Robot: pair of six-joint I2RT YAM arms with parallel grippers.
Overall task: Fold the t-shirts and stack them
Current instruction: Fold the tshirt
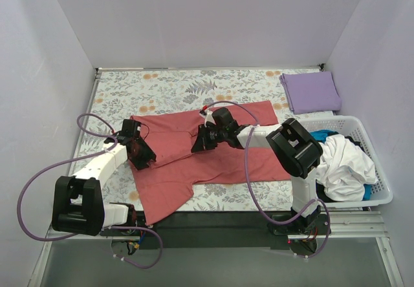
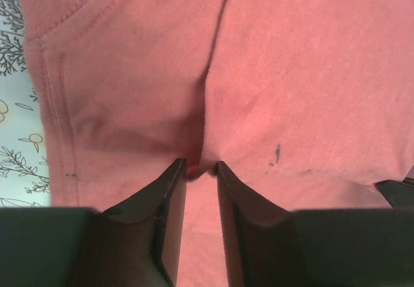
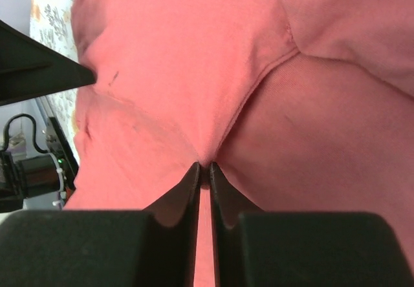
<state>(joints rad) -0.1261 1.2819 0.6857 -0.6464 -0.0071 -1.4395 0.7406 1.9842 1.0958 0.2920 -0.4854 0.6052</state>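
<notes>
My left arm [image 1: 97,164] reaches up from the lower left of the frame, my left tool [image 2: 200,165] opening at a fold of the red t-shirt [image 2: 291,74]. My right arm [image 1: 259,135] stretches leftward mid-frame, my right tool [image 3: 204,166] pinched tight on the same shirt.

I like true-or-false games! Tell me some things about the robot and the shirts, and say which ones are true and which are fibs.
1. The red t-shirt lies on the flowery tablecloth. True.
2. The purple t-shirt is inside the basket. False: it lies folded on the tablecloth at the far right corner, behind the basket.
3. The right pincer is pinching the red t-shirt. True.
4. The basket is empty. False: white clothes and something blue are piled in it.
5. The left pincer is down at the red t-shirt too. True.
</notes>
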